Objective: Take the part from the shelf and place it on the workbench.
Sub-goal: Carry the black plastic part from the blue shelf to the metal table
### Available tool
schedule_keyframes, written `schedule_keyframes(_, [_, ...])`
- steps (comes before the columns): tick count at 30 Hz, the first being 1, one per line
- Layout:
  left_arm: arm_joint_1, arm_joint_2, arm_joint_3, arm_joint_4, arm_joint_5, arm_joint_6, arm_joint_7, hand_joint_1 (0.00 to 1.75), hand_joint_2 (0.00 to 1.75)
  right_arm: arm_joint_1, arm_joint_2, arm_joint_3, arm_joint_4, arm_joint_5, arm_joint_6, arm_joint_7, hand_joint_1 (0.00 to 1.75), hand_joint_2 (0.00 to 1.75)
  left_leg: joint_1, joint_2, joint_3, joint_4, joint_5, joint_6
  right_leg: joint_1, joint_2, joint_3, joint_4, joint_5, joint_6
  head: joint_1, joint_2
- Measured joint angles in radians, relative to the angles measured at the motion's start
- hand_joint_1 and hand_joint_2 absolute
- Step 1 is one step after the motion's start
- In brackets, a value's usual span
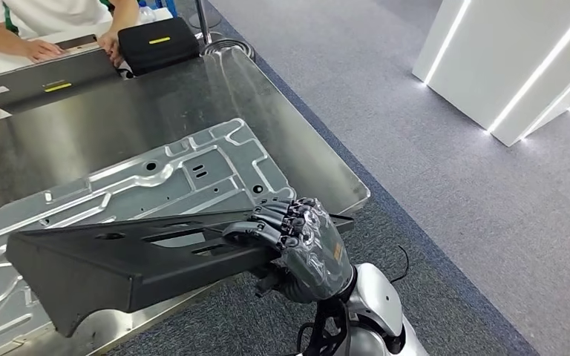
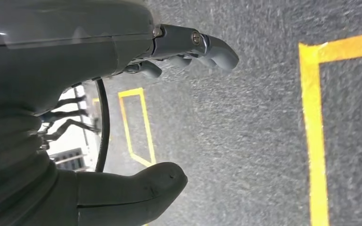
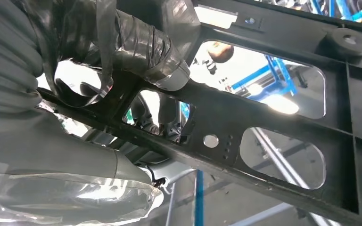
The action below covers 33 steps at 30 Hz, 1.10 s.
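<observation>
The right hand (image 1: 297, 237) grasps one end of the long black part (image 1: 119, 267), its fingers wrapped over the top edge. The part is held over the near edge of the steel workbench (image 1: 297, 141), above a stamped metal panel (image 1: 185, 178). The left hand (image 2: 122, 70) hangs released above grey carpet (image 2: 245, 141), fingers apart.

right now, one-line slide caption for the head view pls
Right hand holds a long black part over the steel workbench, above a stamped metal panel.
</observation>
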Motion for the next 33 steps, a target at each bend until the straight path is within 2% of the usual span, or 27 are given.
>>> schedule_keyframes(1, [0.000, 0.000, 0.001, 0.000, 0.000, 0.001, -0.005, 0.00, 1.75, -0.001, 0.000, 0.000, 0.000, 0.001, 0.002, 0.000, 1.75, 1.75, 0.001, -0.009, 0.001, -0.002, 0.002, 0.005, -0.003, 0.022, -0.008, 0.025, -0.019, 0.004, 0.000, 0.000])
schedule_keyframes(3, [-0.002, 0.000, 0.006, 0.000, 0.006, 0.003, -0.016, 0.00, 1.75, -0.003, -0.001, 0.000, 0.000, 0.005, 0.005, 0.001, 1.75, 1.75, 0.000, -0.028, 0.000, -0.003, 0.004, 0.013, -0.005, 0.078, -0.056, 0.130, -0.078, 0.007, 0.000, 0.000])
schedule_keyframes(4, [-0.003, 0.000, 0.011, 0.000, 0.011, 0.004, -0.021, 0.00, 1.75, -0.003, -0.002, 0.000, 0.000, 0.007, 0.006, 0.002, 1.75, 1.75, -0.002, -0.039, -0.001, -0.003, 0.005, 0.016, -0.004, 0.092, -0.091, 0.197, -0.107, 0.006, 0.000, 0.000])
schedule_keyframes(5, [-0.003, 0.000, 0.017, 0.000, 0.016, 0.005, -0.026, 0.00, 1.75, -0.002, -0.002, 0.000, 0.001, 0.010, 0.008, 0.002, 1.75, 1.75, -0.006, -0.051, -0.002, -0.003, 0.005, 0.018, -0.002, 0.099, -0.119, 0.248, -0.122, 0.003, 0.000, 0.000])
schedule_keyframes(6, [-0.003, 0.000, 0.023, 0.000, 0.019, 0.006, -0.030, 0.00, 1.75, -0.002, -0.004, 0.000, 0.002, 0.013, 0.010, 0.003, 1.75, 1.75, -0.010, -0.065, -0.003, -0.003, 0.006, 0.020, 0.001, 0.102, -0.133, 0.268, -0.117, -0.002, 0.000, 0.000])
schedule_keyframes(7, [-0.002, 0.000, 0.028, 0.000, 0.022, 0.006, -0.034, 0.00, 1.75, -0.002, -0.005, 0.000, 0.002, 0.015, 0.010, 0.004, 1.75, 1.75, -0.014, -0.080, -0.003, -0.003, 0.006, 0.022, 0.004, 0.106, -0.129, 0.250, -0.094, -0.010, 0.000, 0.000])
schedule_keyframes(8, [-0.002, 0.000, 0.034, 0.000, 0.025, 0.006, -0.037, 0.00, 1.75, -0.002, -0.006, 0.000, 0.003, 0.016, 0.011, 0.005, 1.75, 1.75, -0.017, -0.095, -0.002, -0.003, 0.007, 0.023, 0.009, 0.116, -0.107, 0.196, -0.056, -0.022, 0.000, 0.000])
schedule_keyframes(10, [-0.001, -0.004, 0.044, 0.000, 0.030, 0.006, -0.042, 0.00, 1.75, -0.003, -0.006, 0.000, 0.004, 0.017, 0.011, 0.006, 1.75, 1.75, -0.018, -0.120, -0.002, -0.003, 0.010, 0.023, 0.018, 0.166, -0.050, 0.064, 0.008, -0.051, 0.000, 0.000])
schedule_keyframes(11, [-0.001, -0.006, 0.048, 0.000, 0.032, 0.006, -0.044, 0.00, 1.75, -0.004, -0.007, 0.000, 0.004, 0.019, 0.010, 0.008, 1.75, 1.75, -0.015, -0.131, -0.004, -0.003, 0.012, 0.021, 0.023, 0.185, -0.031, 0.021, 0.023, -0.062, 0.000, 0.000])
schedule_keyframes(12, [0.001, -0.008, 0.050, 0.000, 0.029, 0.005, -0.041, 0.00, 1.75, -0.004, -0.007, 0.000, 0.003, 0.028, 0.009, 0.013, 1.75, 1.75, -0.011, -0.140, -0.007, -0.004, 0.014, 0.017, 0.026, 0.197, -0.023, 0.000, 0.027, -0.068, 0.001, 0.000])
schedule_keyframes(14, [0.017, -0.035, 0.056, -0.022, 0.018, -0.014, -0.019, 0.00, 1.75, 0.000, -0.008, -0.001, 0.000, 0.066, 0.006, 0.031, 1.75, 1.75, -0.009, -0.160, -0.009, -0.008, 0.017, 0.008, 0.026, 0.178, -0.015, -0.015, 0.032, -0.068, 0.002, 0.000])
schedule_keyframes(15, [0.036, -0.061, 0.060, -0.052, 0.027, -0.030, 0.004, 0.00, 1.75, 0.007, -0.008, -0.004, -0.006, 0.087, 0.005, 0.040, 1.75, 1.75, -0.013, -0.152, -0.010, -0.006, 0.014, 0.006, 0.022, 0.164, -0.007, -0.027, 0.035, -0.066, 0.002, 0.000])
schedule_keyframes(16, [0.060, -0.089, 0.061, -0.094, 0.060, -0.050, 0.033, 0.00, 1.75, 0.017, -0.008, -0.008, -0.013, 0.104, 0.005, 0.045, 1.75, 1.75, -0.018, -0.134, -0.015, 0.010, 0.001, 0.003, 0.016, 0.151, 0.003, -0.041, 0.038, -0.064, 0.001, 0.000])
schedule_keyframes(18, [0.116, -0.129, 0.050, -0.194, 0.202, -0.091, 0.102, 0.00, 1.75, 0.037, -0.008, -0.020, -0.030, 0.119, 0.007, 0.043, 1.75, 1.75, -0.023, -0.080, -0.052, 0.100, -0.054, -0.005, 0.007, 0.122, 0.018, -0.059, 0.041, -0.061, -0.001, 0.000])
schedule_keyframes(20, [0.165, -0.147, 0.028, -0.287, 0.351, -0.129, 0.156, 0.00, 1.75, 0.053, -0.008, -0.029, -0.038, 0.125, 0.008, 0.038, 1.75, 1.75, -0.018, -0.059, -0.109, 0.218, -0.105, -0.017, 0.005, 0.092, 0.021, -0.058, 0.037, -0.058, -0.001, 0.000])
schedule_keyframes(21, [0.184, -0.154, 0.022, -0.325, 0.400, -0.142, 0.170, 0.00, 1.75, 0.060, -0.008, -0.031, -0.039, 0.128, 0.008, 0.037, 1.75, 1.75, -0.014, -0.054, -0.124, 0.246, -0.109, -0.024, 0.003, 0.077, 0.022, -0.056, 0.033, -0.054, -0.001, 0.000])
schedule_keyframes(22, [0.199, -0.162, 0.017, -0.358, 0.444, -0.150, 0.185, 0.00, 1.75, 0.066, -0.008, -0.031, -0.040, 0.130, 0.009, 0.036, 1.75, 1.75, -0.011, -0.048, -0.120, 0.236, -0.094, -0.031, 0.000, 0.061, 0.022, -0.052, 0.029, -0.048, -0.001, 0.000])
schedule_keyframes(23, [0.209, -0.170, 0.008, -0.388, 0.490, -0.151, 0.205, 0.00, 1.75, 0.070, -0.008, -0.032, -0.041, 0.132, 0.012, 0.035, 1.75, 1.75, -0.006, -0.036, -0.098, 0.192, -0.066, -0.038, -0.004, 0.046, 0.022, -0.046, 0.023, -0.042, -0.001, 0.000])
schedule_keyframes(25, [0.231, -0.196, -0.042, -0.452, 0.609, -0.138, 0.273, 0.00, 1.75, 0.073, -0.008, -0.032, -0.045, 0.135, 0.022, 0.033, 1.75, 1.75, 0.001, 0.015, -0.033, 0.069, -0.017, -0.052, -0.007, 0.019, 0.021, -0.026, 0.005, -0.025, -0.001, 0.000])
schedule_keyframes(27, [0.260, -0.215, -0.133, -0.524, 0.720, -0.121, 0.353, 0.00, 1.75, 0.073, -0.008, -0.031, -0.047, 0.137, 0.030, 0.031, 1.75, 1.75, 0.003, 0.043, -0.005, 0.017, -0.008, -0.040, -0.002, 0.004, 0.021, -0.008, -0.009, -0.012, 0.000, 0.000])
schedule_keyframes(29, [0.291, -0.220, -0.209, -0.588, 0.784, -0.112, 0.398, 0.00, 1.75, 0.074, -0.007, -0.030, -0.048, 0.138, 0.036, 0.030, 1.75, 1.75, 0.001, 0.025, -0.008, 0.023, -0.011, -0.013, 0.000, -0.008, 0.024, -0.004, -0.015, -0.006, 0.000, 0.000])
schedule_keyframes(30, [0.303, -0.220, -0.235, -0.615, 0.800, -0.109, 0.407, 0.00, 1.75, 0.074, -0.006, -0.030, -0.048, 0.139, 0.038, 0.030, 1.75, 1.75, 0.001, 0.016, -0.010, 0.022, -0.010, -0.005, -0.003, -0.004, 0.026, 0.000, -0.020, -0.002, 0.000, 0.000])
schedule_keyframes(32, [0.320, -0.220, -0.275, -0.660, 0.813, -0.107, 0.420, 0.00, 1.75, 0.073, -0.005, -0.030, -0.050, 0.139, 0.041, 0.030, 1.75, 1.75, 0.000, -0.005, -0.010, 0.019, -0.006, 0.009, -0.011, 0.040, 0.010, 0.047, -0.059, 0.006, 0.000, 0.000])
schedule_keyframes(33, [0.327, -0.220, -0.289, -0.678, 0.814, -0.106, 0.423, 0.00, 1.75, 0.074, -0.005, -0.030, -0.051, 0.139, 0.041, 0.030, 1.75, 1.75, 0.000, -0.016, -0.011, 0.018, -0.004, 0.014, -0.012, 0.069, -0.014, 0.100, -0.091, 0.008, 0.000, 0.000])
